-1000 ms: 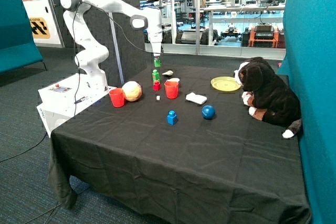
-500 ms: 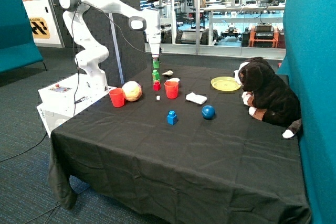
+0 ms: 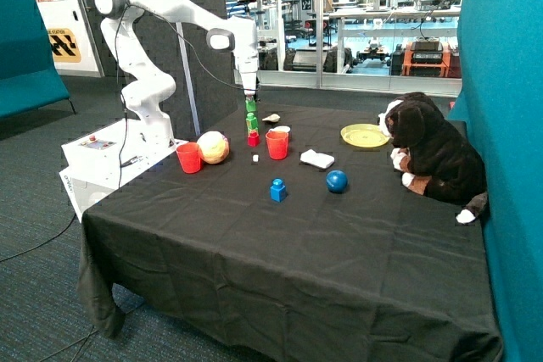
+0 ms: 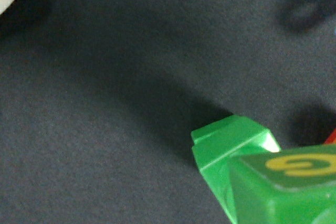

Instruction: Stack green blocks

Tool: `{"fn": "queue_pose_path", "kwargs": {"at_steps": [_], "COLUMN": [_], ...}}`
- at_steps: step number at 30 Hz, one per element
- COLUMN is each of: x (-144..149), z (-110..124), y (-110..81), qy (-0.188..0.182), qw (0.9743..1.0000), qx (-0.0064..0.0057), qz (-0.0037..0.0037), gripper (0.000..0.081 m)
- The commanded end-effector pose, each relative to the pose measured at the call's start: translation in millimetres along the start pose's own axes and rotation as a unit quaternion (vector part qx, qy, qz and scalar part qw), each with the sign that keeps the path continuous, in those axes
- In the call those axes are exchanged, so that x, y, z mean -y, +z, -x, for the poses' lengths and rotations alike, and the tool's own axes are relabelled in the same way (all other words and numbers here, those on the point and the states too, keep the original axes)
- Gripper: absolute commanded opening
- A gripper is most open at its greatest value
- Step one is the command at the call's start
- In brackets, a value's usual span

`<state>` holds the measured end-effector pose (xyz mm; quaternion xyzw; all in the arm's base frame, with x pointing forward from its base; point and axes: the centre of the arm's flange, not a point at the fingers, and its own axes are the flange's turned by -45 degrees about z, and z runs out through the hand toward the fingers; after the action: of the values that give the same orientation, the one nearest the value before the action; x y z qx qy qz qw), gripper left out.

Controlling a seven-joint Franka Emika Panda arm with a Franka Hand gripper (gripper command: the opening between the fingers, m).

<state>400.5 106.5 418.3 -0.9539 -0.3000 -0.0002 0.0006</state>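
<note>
My gripper (image 3: pixel 250 96) is shut on a green block (image 3: pixel 250 106) and holds it just above another green block (image 3: pixel 252 123). That lower block stands on a small red block (image 3: pixel 253 138) on the black table, between the two red cups. In the wrist view the held green block (image 4: pixel 294 187) fills the near corner, with a yellow mark on its face. The lower green block (image 4: pixel 231 137) shows right behind it. The two look close, and I cannot tell whether they touch. I cannot pick out a third green block.
Red cups (image 3: pixel 188 158) (image 3: pixel 277 144) and a pale ball (image 3: pixel 213 147) flank the stack. A small white cube (image 3: pixel 255 158), a blue block (image 3: pixel 277 190), a blue ball (image 3: pixel 337 181) and a white object (image 3: pixel 316 158) lie nearer the front. A yellow plate (image 3: pixel 365 135) and a plush dog (image 3: pixel 433 154) sit far to the side.
The gripper has carried the green block slightly sideways, away from the nearby red cup, and lower, so it now hangs right over the green block on the red block.
</note>
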Motion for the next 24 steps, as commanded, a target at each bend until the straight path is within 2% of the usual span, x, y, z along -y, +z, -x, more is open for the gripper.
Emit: {"fn": "queue_pose_path", "kwargs": {"at_steps": [1,24], "x": [2.0,-2.5], "z": [1.9,0.6], "y": [0.6,6.3], "qy": [0.000,0.004], "qw": [1.0000,1.0000], "qx": [0.0003,0.0003], "qz": [0.00055,0.00055], "gripper": [0.0000,0.0000]}}
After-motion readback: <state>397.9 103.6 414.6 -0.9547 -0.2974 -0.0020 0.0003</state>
